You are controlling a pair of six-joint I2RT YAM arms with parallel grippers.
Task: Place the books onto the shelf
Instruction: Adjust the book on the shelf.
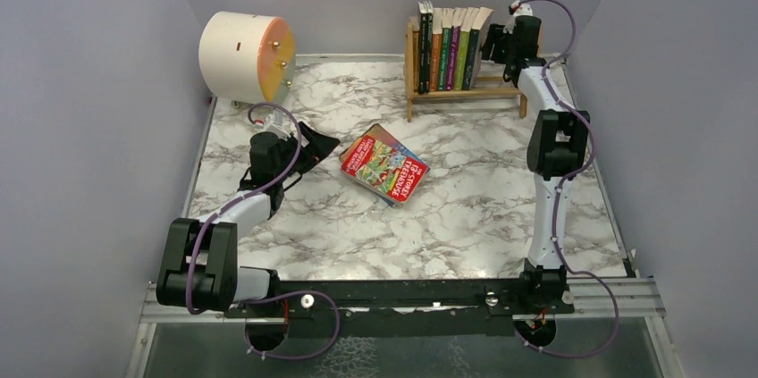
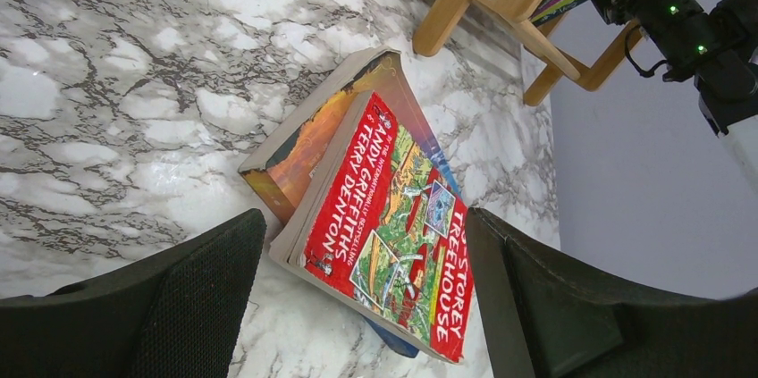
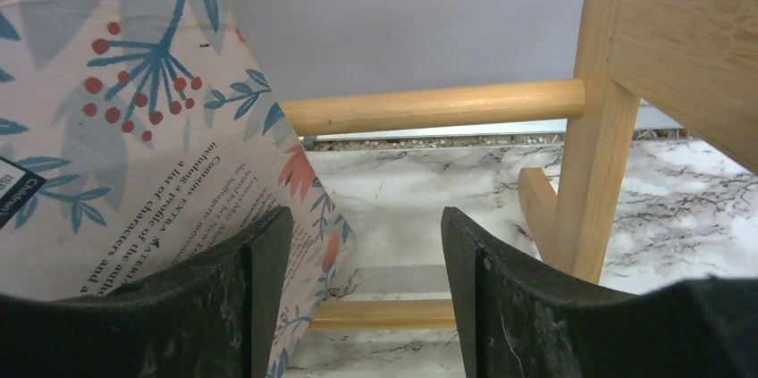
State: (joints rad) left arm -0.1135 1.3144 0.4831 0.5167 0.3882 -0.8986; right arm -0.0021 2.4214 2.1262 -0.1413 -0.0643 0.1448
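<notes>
The left gripper (image 2: 365,217) is released. Its jaws stand wide, low over the marble table (image 2: 107,56), and they point at the red Treehouse paperback (image 2: 393,244), which lies just ahead and does not touch the fingers. This book rests flat on an orange-covered book (image 2: 304,141), a little shifted, so that it seems to overhang. A blue corner of the lower book shows under the red one.

The right gripper (image 3: 365,217) is well apart from it, at the wooden shelf (image 3: 438,105). It is also released, with nothing between its jaws. A flowered paperback (image 3: 134,128) leans just beside its left finger, at the end of the row of standing books (image 1: 447,52).

I judge the red paperback to be light and bendy, with a glossy cover that can slip. Because it lies flat, the best hold seems to be the stiffer spine side, where it overhangs and one finger can go under it.
</notes>
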